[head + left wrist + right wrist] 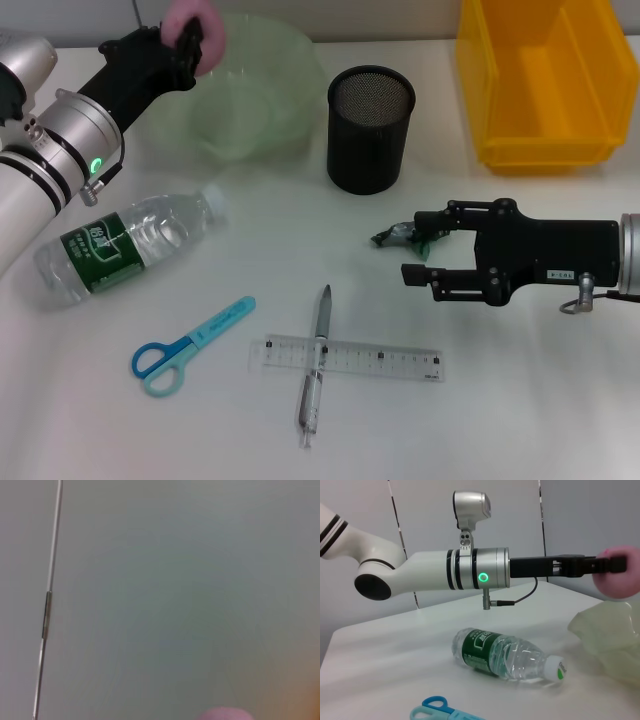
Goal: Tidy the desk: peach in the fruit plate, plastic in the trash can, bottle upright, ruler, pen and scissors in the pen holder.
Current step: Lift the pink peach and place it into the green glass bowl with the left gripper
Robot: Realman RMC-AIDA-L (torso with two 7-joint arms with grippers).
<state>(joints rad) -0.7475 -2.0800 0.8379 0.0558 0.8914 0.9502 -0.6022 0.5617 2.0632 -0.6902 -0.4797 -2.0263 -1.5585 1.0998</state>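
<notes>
My left gripper [190, 42] is shut on the pink peach [212, 22], held above the back left of the pale green fruit plate [262, 92]. In the right wrist view the peach [622, 580] hangs over the plate [607, 632]. My right gripper [410, 246] is open above the crumpled plastic [398, 237], which lies on the desk below its fingertips. The clear bottle [130, 240] with a green label lies on its side. Blue scissors [190, 345], a pen [316, 365] and a clear ruler [380, 358] across it lie near the front. The black mesh pen holder [370, 130] stands upright.
A yellow bin [540, 80] stands at the back right, behind my right arm. The bottle [505, 655] and the scissors [440, 709] also show in the right wrist view, below my left arm.
</notes>
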